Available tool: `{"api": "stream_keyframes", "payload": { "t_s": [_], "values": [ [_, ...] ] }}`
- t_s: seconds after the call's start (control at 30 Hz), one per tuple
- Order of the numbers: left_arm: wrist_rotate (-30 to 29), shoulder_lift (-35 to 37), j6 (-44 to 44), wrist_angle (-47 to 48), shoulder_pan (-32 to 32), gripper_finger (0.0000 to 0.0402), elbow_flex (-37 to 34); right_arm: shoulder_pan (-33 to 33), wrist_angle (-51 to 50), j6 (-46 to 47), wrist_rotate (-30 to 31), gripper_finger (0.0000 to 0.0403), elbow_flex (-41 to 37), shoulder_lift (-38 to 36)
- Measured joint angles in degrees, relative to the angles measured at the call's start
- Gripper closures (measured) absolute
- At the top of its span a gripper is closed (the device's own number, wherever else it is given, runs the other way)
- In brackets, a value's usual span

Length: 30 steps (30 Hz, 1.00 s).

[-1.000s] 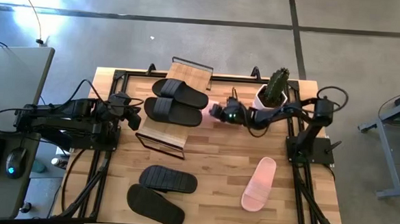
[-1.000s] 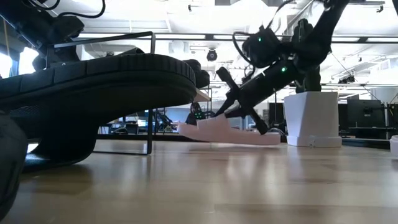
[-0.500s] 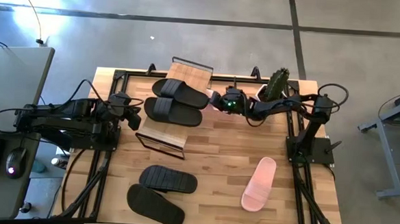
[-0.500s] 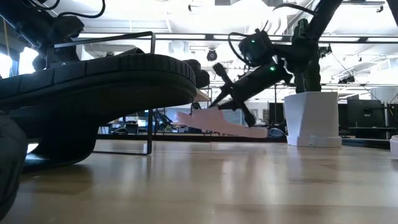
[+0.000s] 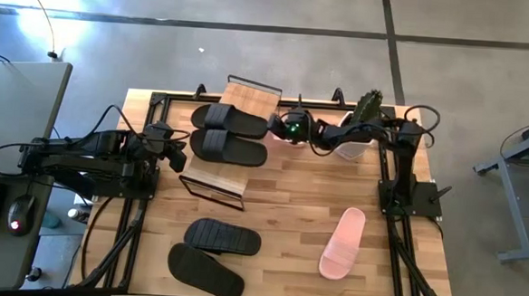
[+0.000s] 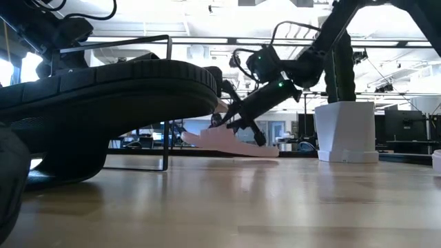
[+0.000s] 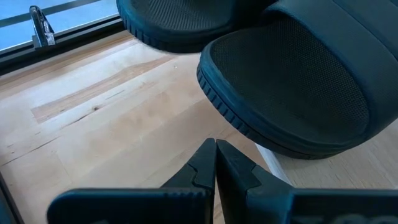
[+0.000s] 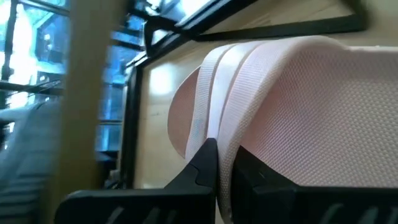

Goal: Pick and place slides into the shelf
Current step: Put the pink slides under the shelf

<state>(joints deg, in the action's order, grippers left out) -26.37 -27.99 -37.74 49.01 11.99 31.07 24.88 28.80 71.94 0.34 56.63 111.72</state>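
Beside the shelf [image 5: 240, 97], the right gripper [image 5: 283, 131] is clamped on a pink slide's [image 6: 231, 142] strap, carrying it low; lift it clear of the black slides [image 5: 229, 133] already racked before setting down; left gripper [image 5: 180, 158] waits, closed and empty

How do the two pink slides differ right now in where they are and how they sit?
The pink slide in the right gripper is held by its strap, one end off the table, beside the shelf. The other pink slide lies flat and free on the table's right side.

The held one is mostly hidden under the right gripper in the high view; the loose one shows whole.

Both are light pink with a wide strap.
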Motion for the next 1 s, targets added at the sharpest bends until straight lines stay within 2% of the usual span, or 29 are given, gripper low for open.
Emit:
{"api": "stream_keyframes", "payload": {
  "t_s": [0.3, 0.37, 0.53, 0.7, 0.83, 1.0],
  "values": [
    [-0.3, 0.0, -0.4, 0.0, 0.0, 0.0401, 0.0, 2.1, 1.3, -0.9, -1.7, 0.0403, -1.2, 0.0],
    [-2.7, -0.3, -0.5, 0.0, 0.0, 0.0401, 0.0, 2.6, 1.9, -0.4, -2.0, 0.0403, -1.2, 0.0],
    [-14.1, -0.8, -1.2, -1.6, 0.0, 0.0401, 0.0, 3.9, 1.2, -0.2, -3.5, 0.0403, -1.2, 0.0],
    [-17.3, -0.8, 1.8, -8.0, 0.0, 0.0401, 0.0, 4.8, 1.0, 0.0, -5.0, 0.0403, -1.2, 0.0],
    [-20.5, -1.3, 1.1, -8.5, 1.0, 0.0401, 0.0, 5.2, 1.1, -0.3, -5.8, 0.0403, -1.2, 0.0],
    [-17.4, -2.8, 0.6, -8.9, 8.0, 0.0401, 0.0, 5.6, 1.0, -0.4, -6.7, 0.0403, -1.2, 0.0]
  ]
}}
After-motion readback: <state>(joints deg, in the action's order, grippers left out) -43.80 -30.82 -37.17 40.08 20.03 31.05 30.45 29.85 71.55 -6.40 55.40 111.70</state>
